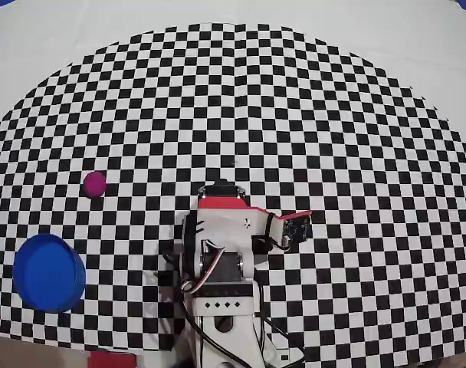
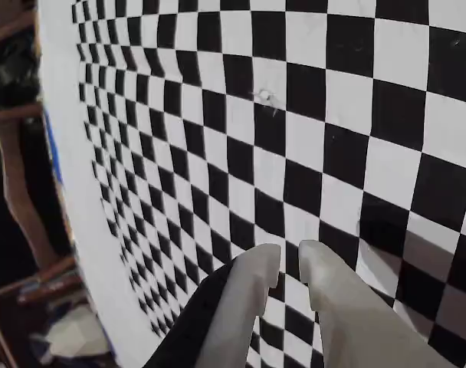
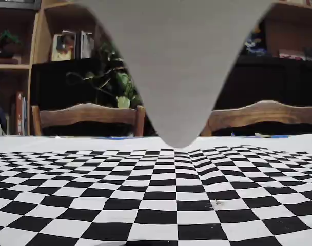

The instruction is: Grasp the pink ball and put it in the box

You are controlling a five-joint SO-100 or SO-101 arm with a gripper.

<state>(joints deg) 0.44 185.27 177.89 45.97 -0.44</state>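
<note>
A small, smooth magenta-pink ball sits alone on the black-and-white checkered mat, in the left part of the overhead view, well apart from the arm. Below it and further left in that view, near the mat's edge, rests the round, bright-blue shallow box, upright; the two do not touch, with several checker squares showing between them.

The red-and-white robot arm stands at the bottom centre of the overhead view, folded back over its white base, with its wiring trailing down. A small camera module with a red edge juts to the right of the arm in that view, away from the ball.

In the wrist view the pale two-finger gripper hangs over bare checker squares, its tips drawn nearly together with only a narrow slit between them and nothing pinched. Neither ball nor box appears there; a tiny scuff marks one white square.

The low fixed view looks across the mat, with a broad grey tapering shape filling the upper middle, too close to identify. Behind it stand two wooden chair backs, a leafy houseplant and dark shelving.
</note>
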